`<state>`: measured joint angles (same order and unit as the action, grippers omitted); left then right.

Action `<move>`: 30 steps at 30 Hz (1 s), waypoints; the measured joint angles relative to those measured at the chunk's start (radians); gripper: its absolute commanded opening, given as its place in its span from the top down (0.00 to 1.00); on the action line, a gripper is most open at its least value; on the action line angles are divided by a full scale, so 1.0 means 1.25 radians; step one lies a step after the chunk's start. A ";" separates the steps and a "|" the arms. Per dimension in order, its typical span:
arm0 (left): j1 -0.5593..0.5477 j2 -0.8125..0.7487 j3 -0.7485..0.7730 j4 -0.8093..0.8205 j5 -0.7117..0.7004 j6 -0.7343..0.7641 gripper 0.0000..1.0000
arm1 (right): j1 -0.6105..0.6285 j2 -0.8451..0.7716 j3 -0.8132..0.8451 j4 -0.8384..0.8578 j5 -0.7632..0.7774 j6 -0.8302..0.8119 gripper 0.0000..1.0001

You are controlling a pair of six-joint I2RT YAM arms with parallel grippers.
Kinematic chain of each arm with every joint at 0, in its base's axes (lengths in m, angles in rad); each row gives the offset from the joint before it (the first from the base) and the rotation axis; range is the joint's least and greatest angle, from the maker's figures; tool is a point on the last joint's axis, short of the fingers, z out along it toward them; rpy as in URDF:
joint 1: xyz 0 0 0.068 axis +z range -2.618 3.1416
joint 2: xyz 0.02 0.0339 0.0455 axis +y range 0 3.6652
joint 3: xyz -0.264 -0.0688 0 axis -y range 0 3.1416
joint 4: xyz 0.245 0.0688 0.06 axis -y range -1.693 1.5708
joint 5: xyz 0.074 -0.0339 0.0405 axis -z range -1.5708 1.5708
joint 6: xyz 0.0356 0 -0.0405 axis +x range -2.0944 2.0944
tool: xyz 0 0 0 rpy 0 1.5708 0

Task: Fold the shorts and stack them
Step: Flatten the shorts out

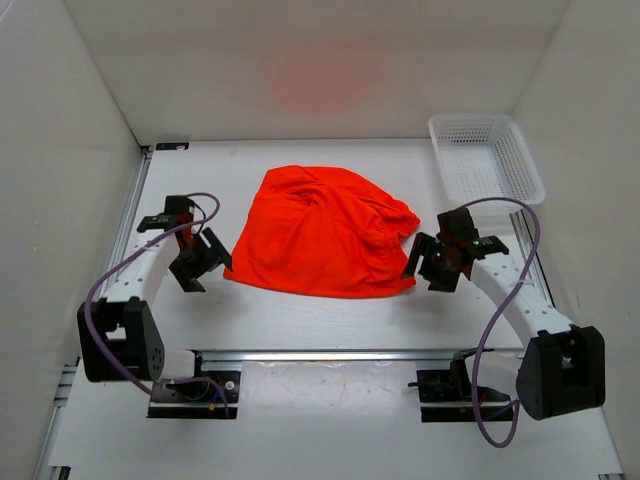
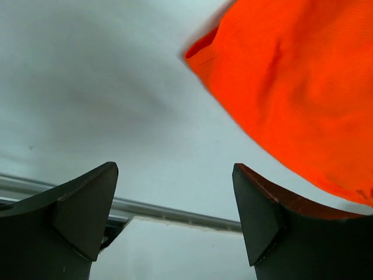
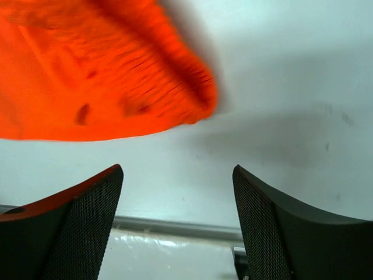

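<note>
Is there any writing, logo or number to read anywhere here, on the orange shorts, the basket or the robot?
No readable text in any view. The shorts show plain orange fabric, the white basket carries no label, and the black fingers bear no markings.

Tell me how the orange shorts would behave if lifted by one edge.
The shorts would probably droop: they lie rumpled with soft creases. Likely light, since the thin cloth lies nearly flat on the table. Pushed, they would likely bunch rather than slide whole. The gathered waistband looks the firmest grip.
</note>
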<state>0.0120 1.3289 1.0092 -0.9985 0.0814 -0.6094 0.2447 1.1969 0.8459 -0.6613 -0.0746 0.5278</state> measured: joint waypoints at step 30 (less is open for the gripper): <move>-0.066 0.334 0.020 0.151 0.051 -0.045 0.90 | -0.002 0.164 -0.101 0.179 -0.066 0.124 0.99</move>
<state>-0.0704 1.7462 1.0340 -0.8101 0.1455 -0.6662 0.2424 1.4021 0.7200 -0.4381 -0.1574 0.6827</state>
